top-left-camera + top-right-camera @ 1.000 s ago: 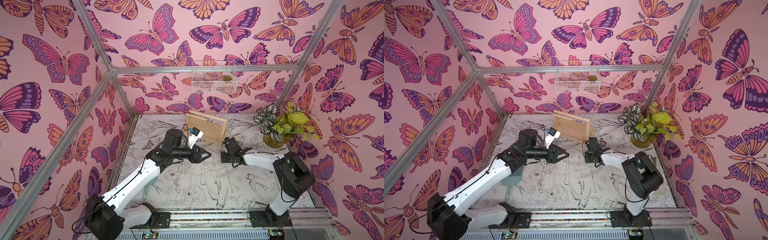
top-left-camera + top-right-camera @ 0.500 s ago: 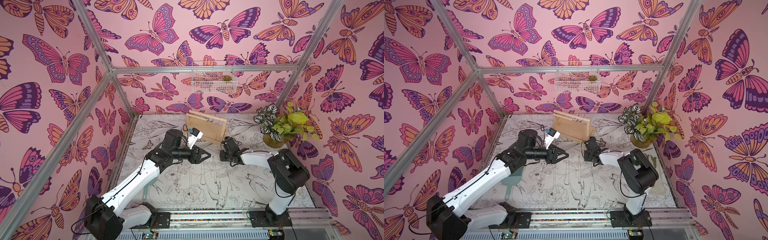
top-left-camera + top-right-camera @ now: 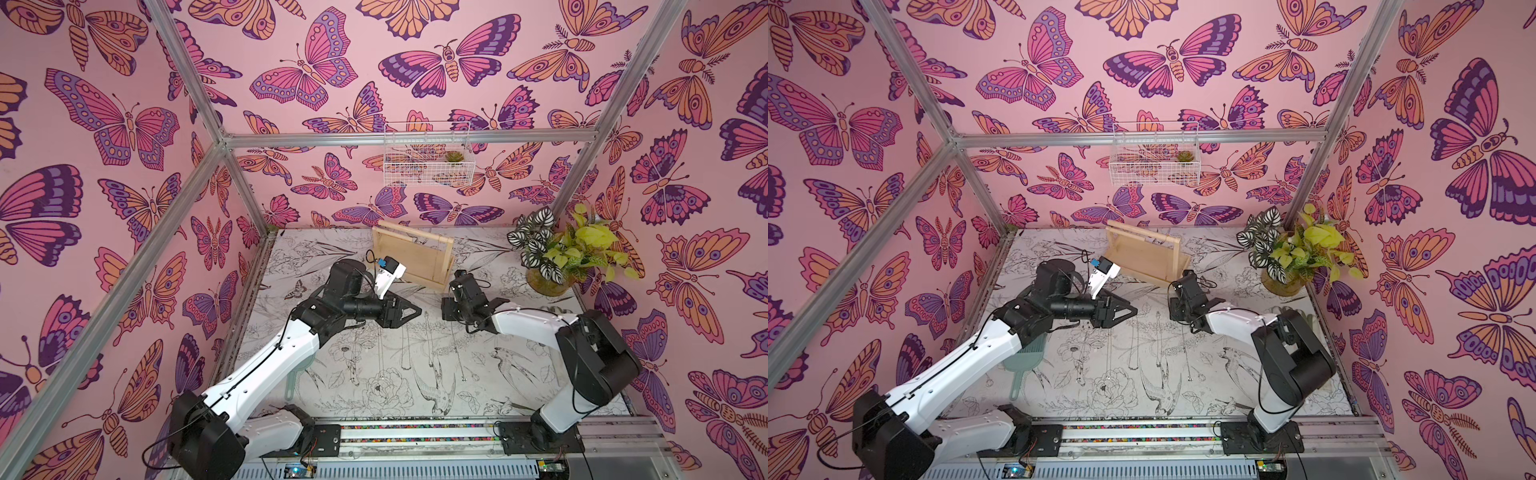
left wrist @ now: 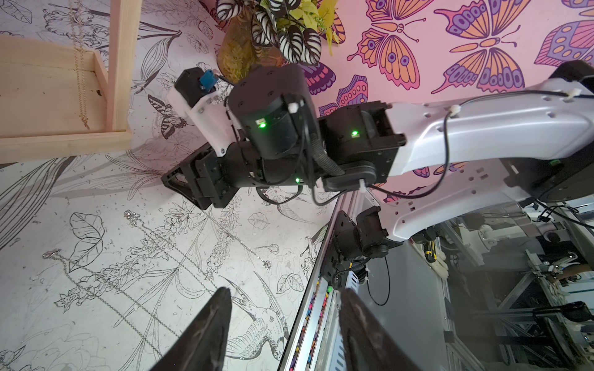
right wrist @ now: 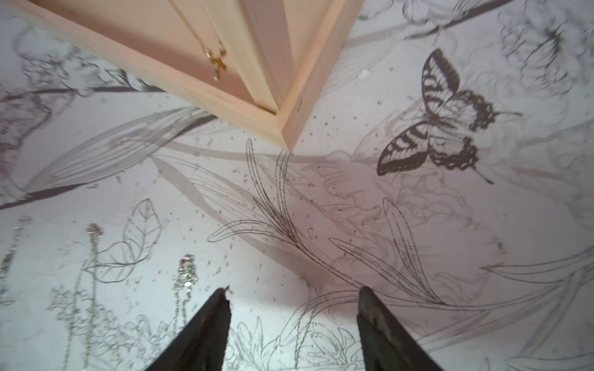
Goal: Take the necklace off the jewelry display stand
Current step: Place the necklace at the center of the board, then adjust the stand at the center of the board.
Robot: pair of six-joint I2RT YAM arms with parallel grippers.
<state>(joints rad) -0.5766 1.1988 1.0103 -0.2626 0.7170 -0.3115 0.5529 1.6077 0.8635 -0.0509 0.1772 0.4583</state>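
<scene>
A: Left side first. Where is your left claw (image 3: pixel 415 311)?

B: Left of centre in a top view, pointing right across the table. Its jaws stand apart and its wrist view shows nothing between the fingers. The stand (image 3: pixel 415 259) is near, up-frame of the claw, but the claw points past it, not at it.

A: And the necklace (image 4: pixel 79 80)?

B: On the stand, not yet off. It is a thin gold chain in the upper left of the left wrist view, hanging inside the wooden frame beside one post. Don't confuse it with the silver chains (image 4: pixel 129 213) lying flat on the table.

A: Right side?

B: Your right claw (image 5: pixel 292 294) is released and empty, fingers spread at bottom centre of its wrist view. The stand's near corner sits just up-frame. The chain's long axis runs from the top edge down-right to a cross pendant, up and left of the claw. Judgement: the right arm is nearer and faces the stand. You would reach up-left past that corner post and set the jaws across the chain.
</scene>
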